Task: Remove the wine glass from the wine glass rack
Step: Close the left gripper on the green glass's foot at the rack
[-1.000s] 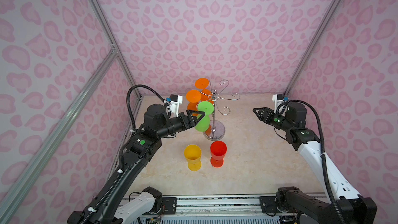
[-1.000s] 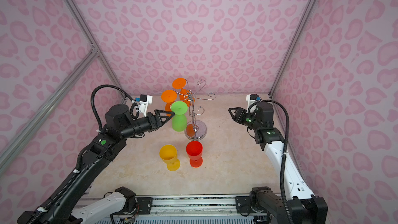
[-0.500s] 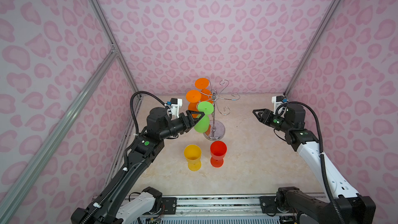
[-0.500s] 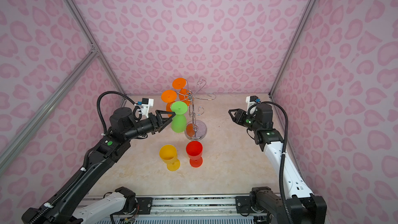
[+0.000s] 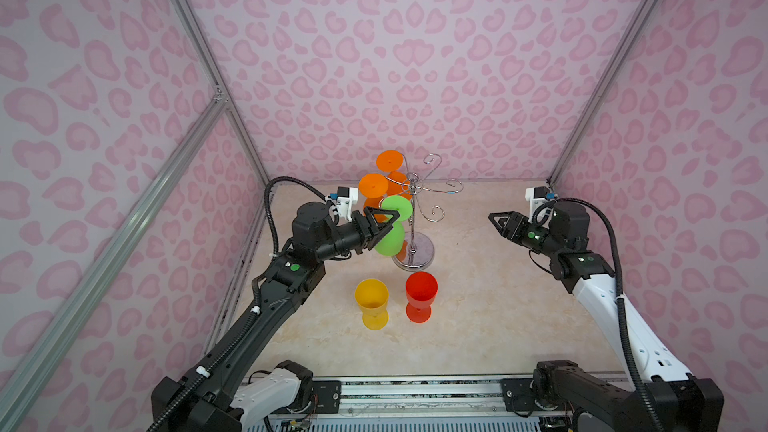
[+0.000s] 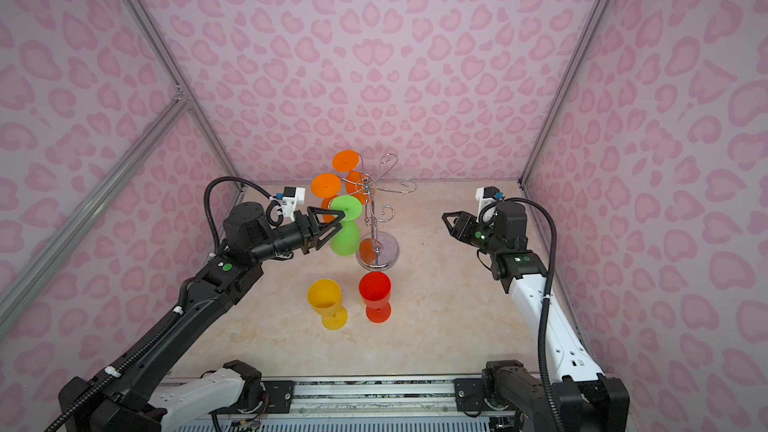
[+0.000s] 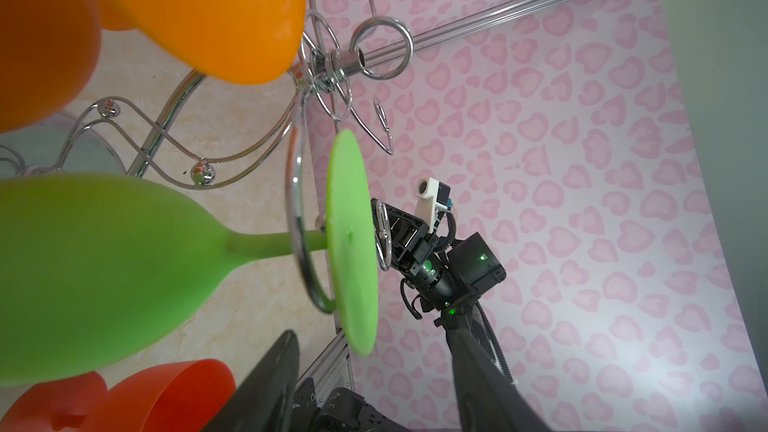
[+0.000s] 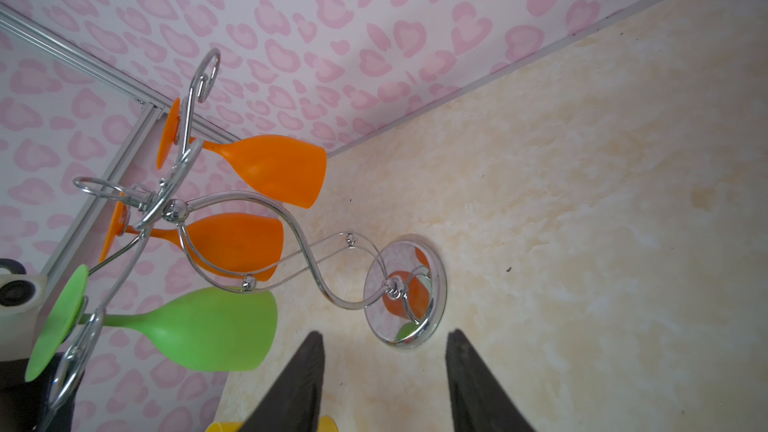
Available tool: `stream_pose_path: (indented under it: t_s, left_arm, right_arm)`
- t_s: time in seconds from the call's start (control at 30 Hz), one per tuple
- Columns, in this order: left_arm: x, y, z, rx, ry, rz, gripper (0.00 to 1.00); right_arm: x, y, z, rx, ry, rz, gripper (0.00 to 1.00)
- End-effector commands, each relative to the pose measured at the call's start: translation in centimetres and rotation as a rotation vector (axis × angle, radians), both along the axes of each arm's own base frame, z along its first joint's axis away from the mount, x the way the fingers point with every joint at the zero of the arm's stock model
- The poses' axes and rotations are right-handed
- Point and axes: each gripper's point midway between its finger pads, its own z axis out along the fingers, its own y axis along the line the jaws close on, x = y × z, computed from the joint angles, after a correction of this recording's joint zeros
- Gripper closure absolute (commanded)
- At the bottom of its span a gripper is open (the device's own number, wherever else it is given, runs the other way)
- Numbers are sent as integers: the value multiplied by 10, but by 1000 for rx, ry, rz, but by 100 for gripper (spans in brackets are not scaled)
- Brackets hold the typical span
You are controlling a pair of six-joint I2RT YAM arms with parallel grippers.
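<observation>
The wine glass rack [image 5: 412, 224] [image 6: 376, 222] [image 8: 437, 284] is a chrome wire stand at the back middle of the table. A green wine glass [image 5: 390, 243] [image 6: 345, 238] [image 7: 104, 263] [image 8: 208, 326] hangs upside down from its near-left arm. My left gripper [image 5: 390, 224] [image 6: 338, 224] [image 7: 370, 326] is open, one finger above and one below the near rim of the green glass's foot, with gaps showing. My right gripper [image 5: 496, 224] [image 6: 448, 223] [image 8: 385, 333] hangs open and empty well to the right of the rack, pointing at its round base.
Two orange glasses [image 5: 372, 185] [image 5: 390, 160] hang upside down on the rack's back-left arms, close behind the green one. A yellow glass [image 5: 371, 297] and a red glass [image 5: 420, 290] stand upright in front of the rack's base. Pink patterned walls enclose the table.
My left gripper has pushed forward to the green glass and its jaws have narrowed around the foot. The right arm has stayed put.
</observation>
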Motion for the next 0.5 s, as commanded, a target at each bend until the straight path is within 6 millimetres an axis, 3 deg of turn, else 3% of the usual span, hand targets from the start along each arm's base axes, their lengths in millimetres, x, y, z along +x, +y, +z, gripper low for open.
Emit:
stream_pose_path:
  t_s: [0.0, 0.1, 0.47]
  left_arm:
    - [1, -3, 13, -32, -34, -13, 43]
    - [4, -4, 11, -33, -23, -13, 49]
    - [9, -2, 11, -29, -14, 14, 56]
  right_arm:
    - [2, 1, 2, 11, -19, 5, 52]
    - [3, 0, 2, 14, -19, 4, 51]
    - [2, -2, -1, 20, -15, 1, 51]
